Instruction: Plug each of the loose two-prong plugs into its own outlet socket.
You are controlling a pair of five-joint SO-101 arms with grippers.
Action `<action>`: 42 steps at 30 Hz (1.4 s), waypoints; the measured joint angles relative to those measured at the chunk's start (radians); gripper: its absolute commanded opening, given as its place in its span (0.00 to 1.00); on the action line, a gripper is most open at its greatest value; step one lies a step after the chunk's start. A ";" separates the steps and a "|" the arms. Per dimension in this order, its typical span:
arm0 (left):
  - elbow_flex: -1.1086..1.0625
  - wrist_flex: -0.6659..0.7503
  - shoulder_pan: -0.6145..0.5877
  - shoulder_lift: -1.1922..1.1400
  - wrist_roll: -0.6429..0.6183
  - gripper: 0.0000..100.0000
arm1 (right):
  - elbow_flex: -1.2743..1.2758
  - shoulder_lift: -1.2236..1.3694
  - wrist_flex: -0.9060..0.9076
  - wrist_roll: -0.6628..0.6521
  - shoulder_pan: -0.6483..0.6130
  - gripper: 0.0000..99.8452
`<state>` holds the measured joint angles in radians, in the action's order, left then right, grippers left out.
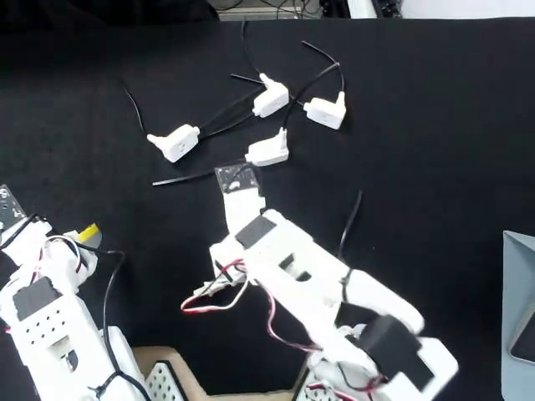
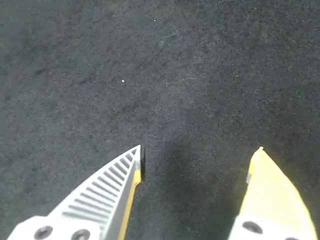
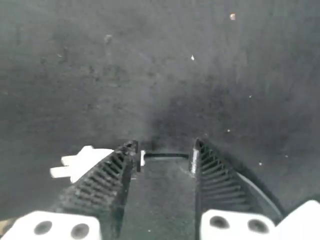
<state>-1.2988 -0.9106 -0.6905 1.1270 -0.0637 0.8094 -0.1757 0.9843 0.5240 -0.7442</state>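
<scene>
Left gripper (image 2: 200, 150) and right gripper (image 3: 165, 147) both spread over black tabletop (image 2: 150, 60).
White plug (image 3: 82, 162) just beside a right gripper finger; four other plugs (image 1: 272, 100) lie beyond it.

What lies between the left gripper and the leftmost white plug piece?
Only bare black cloth, seen in the high view, lies between the left gripper and the leftmost white plug piece.

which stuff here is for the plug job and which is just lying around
For the job:
- five white plug or socket pieces on black cords
- right gripper, open beside one
- left gripper, open

Lying about:
- grey box at the right edge
- tan board by the arm bases
</scene>
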 measured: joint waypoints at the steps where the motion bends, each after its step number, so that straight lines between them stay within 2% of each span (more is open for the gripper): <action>1: 0.000 0.000 0.000 0.000 0.000 0.33 | -0.009 0.018 0.000 0.011 -0.002 0.17; 10: 0.000 0.000 0.000 0.000 0.000 0.33 | -0.032 0.069 0.000 0.094 -0.118 0.16; 15: 0.000 0.000 0.000 0.000 0.000 0.33 | -0.032 0.069 0.014 0.098 -0.127 0.16; 24: 0.000 0.000 0.000 0.000 0.000 0.33 | -0.178 0.069 0.324 0.058 -0.193 0.17; 27: 0.000 0.000 0.000 0.000 0.000 0.33 | -0.209 0.074 0.376 0.055 -0.190 0.17; 31: 0.000 0.000 0.000 0.000 0.000 0.33 | -0.207 0.075 0.365 0.055 -0.190 0.17; 42: 0.000 0.000 0.000 0.000 0.000 0.33 | -0.057 0.072 0.143 0.040 -0.189 0.17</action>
<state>-1.2988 -0.9106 -0.6905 1.1270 -0.0637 0.7526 -0.1036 1.1270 0.5639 -0.9329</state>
